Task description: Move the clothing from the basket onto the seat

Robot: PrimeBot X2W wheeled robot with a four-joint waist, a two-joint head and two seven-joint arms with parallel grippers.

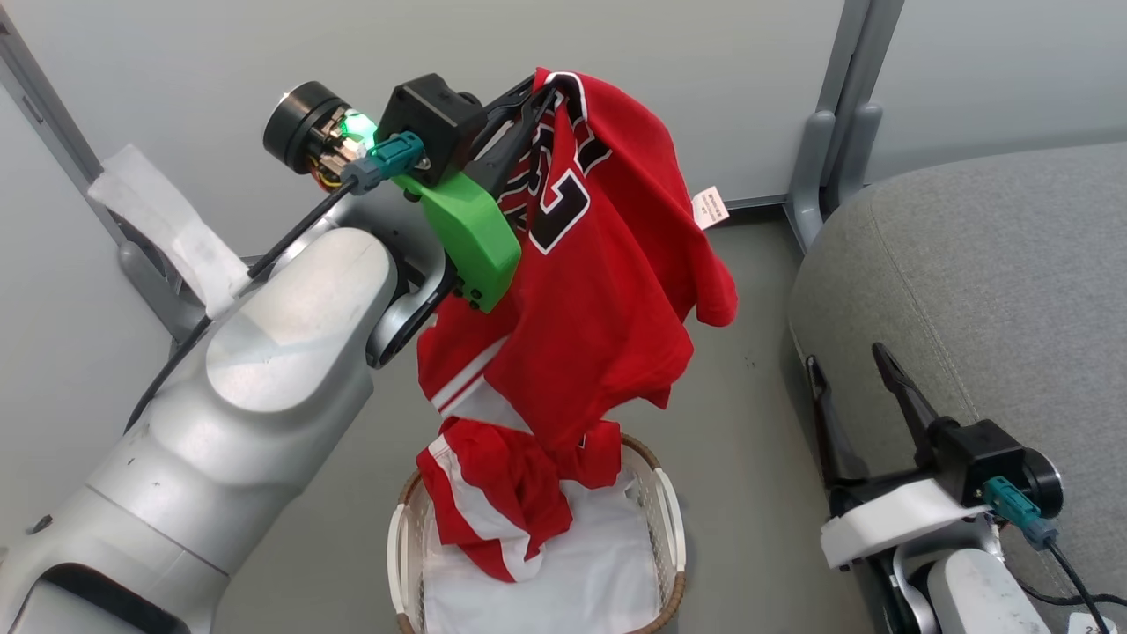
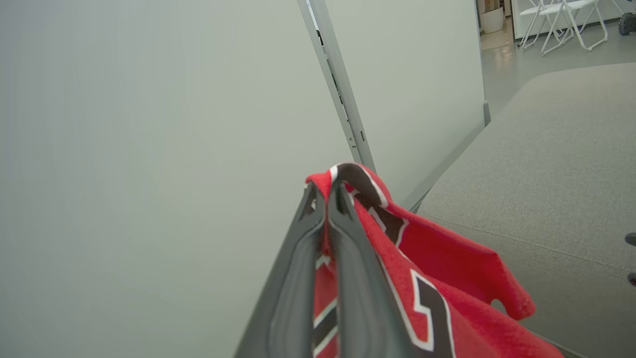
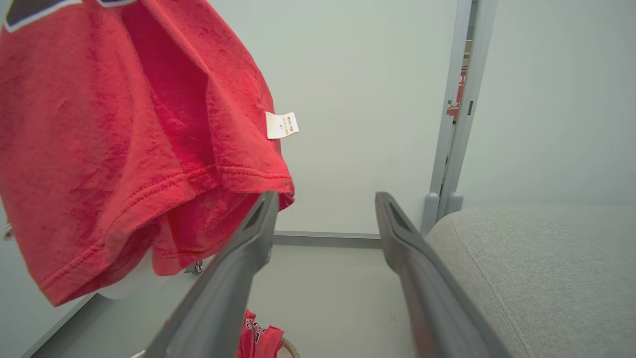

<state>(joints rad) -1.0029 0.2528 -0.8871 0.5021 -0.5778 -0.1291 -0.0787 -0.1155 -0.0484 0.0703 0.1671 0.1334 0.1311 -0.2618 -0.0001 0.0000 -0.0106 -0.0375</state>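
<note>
My left gripper (image 1: pixel 537 92) is raised high and shut on the top of a red jersey (image 1: pixel 599 291) with black white-edged numbers. The jersey hangs down above the basket (image 1: pixel 671 528). The left wrist view shows the fingers (image 2: pixel 343 258) pinching the jersey (image 2: pixel 447 258). A second piece of red clothing with white stripes (image 1: pixel 484 502) lies in the basket on the white sheet (image 1: pixel 581 572), just below the jersey's hem. The grey seat (image 1: pixel 986 264) is to the right. My right gripper (image 1: pixel 845 357) stands open and empty beside the seat's edge. Its wrist view has the gripper (image 3: pixel 323 196), the jersey (image 3: pixel 124 124) and the seat (image 3: pixel 536 268).
Pale partition walls with grey metal posts (image 1: pixel 836 114) stand behind the basket and the seat. Grey floor (image 1: pixel 748 387) lies between the basket and the seat. A white label (image 1: pixel 710 207) sticks out from the jersey. White folding chairs (image 2: pixel 561 20) stand far off beyond the seat.
</note>
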